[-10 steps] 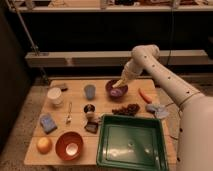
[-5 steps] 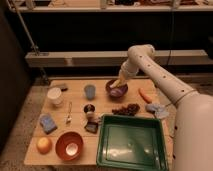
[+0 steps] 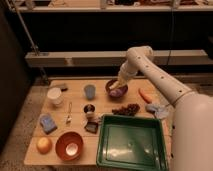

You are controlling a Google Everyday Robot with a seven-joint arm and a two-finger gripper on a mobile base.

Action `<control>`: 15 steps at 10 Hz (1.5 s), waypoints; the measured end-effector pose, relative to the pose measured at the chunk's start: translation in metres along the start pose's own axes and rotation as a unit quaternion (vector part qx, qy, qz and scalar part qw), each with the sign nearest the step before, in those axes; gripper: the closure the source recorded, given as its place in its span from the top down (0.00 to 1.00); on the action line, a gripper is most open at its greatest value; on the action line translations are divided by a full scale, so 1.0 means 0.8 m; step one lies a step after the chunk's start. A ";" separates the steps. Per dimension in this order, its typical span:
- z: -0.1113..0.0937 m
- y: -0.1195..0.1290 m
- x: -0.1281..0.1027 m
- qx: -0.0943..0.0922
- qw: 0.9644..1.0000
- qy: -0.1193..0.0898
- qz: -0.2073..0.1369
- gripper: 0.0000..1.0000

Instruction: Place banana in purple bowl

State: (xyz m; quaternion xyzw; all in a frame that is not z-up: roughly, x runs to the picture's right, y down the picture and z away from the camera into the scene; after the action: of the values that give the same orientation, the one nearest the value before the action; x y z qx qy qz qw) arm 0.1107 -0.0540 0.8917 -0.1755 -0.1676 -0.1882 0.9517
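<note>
The purple bowl (image 3: 116, 90) stands at the back middle of the wooden table (image 3: 75, 131). My gripper (image 3: 117, 84) reaches in from the right on the white arm and sits right over the bowl, at its rim. A pale yellow elongated shape at the gripper's tip, the banana (image 3: 113, 85), hangs down into the bowl. I cannot tell whether it rests in the bowl or is still held. The wrist hides part of the bowl's far side.
A blue-grey cup (image 3: 90, 91) and a white cup (image 3: 55, 95) stand left of the bowl, a carrot (image 3: 145, 96) to its right. A dark cluster (image 3: 127, 108) lies in front, a green tray (image 3: 131, 142) at front right, an orange-red bowl (image 3: 69, 146) and an orange fruit (image 3: 44, 145) at front left.
The gripper has come down a little and to the left, closer onto the purple bowl. Nothing else on the table has moved.
</note>
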 end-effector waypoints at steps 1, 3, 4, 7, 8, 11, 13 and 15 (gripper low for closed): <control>0.002 0.001 0.000 0.000 1.000 -0.001 0.001 0.00; 0.007 0.006 0.003 -0.001 1.000 -0.004 0.004 0.00; 0.009 0.007 0.003 -0.002 1.000 -0.006 0.004 0.00; 0.018 0.013 0.002 -0.002 1.000 -0.012 0.005 0.10; 0.018 0.013 0.002 -0.001 1.000 -0.013 0.005 0.19; 0.019 0.012 -0.001 0.004 1.000 -0.010 0.001 0.42; 0.019 0.012 -0.001 0.004 1.000 -0.009 0.001 0.42; 0.019 0.012 -0.001 0.004 1.000 -0.010 0.002 0.42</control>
State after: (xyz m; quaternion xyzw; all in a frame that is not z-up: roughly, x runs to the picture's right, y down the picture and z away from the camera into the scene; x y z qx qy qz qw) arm 0.1102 -0.0394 0.9020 -0.1737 -0.1773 -0.1841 0.9511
